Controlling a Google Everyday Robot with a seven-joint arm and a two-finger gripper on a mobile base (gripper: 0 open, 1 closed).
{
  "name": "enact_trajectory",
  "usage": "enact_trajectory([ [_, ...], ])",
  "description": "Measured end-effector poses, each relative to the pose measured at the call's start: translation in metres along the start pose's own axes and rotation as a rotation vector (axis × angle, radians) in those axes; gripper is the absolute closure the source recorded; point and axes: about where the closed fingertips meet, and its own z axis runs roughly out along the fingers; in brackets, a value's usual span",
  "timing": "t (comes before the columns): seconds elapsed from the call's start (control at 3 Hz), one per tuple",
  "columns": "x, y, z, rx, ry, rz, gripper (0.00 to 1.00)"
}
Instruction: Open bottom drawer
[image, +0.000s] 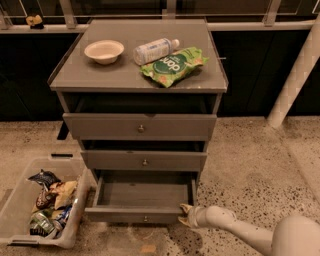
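The claw (186, 215) sits low at the right front corner of the bottom drawer (142, 195); how wide it stands I cannot tell. That drawer is pulled out, its plain grey inside showing, with a bin (19, 196) of snack packets on the floor beside its far end.

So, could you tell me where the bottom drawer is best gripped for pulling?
Grip the small round knob centred on the front panel of the bottom drawer, coming straight from the front; it protrudes and should pull evenly. The gripper is at the panel's right end.
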Motion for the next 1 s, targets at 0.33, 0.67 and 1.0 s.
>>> enact_trajectory([
  [0.33, -0.005, 0.013, 0.003, 0.005, -0.019, -0.009, 1.0],
  [0.67, -0.007, 0.012, 0.0, 0.005, -0.019, -0.009, 1.0],
  [1.0, -0.004, 0.022, -0.002, 0.002, -0.024, -0.005, 1.0],
])
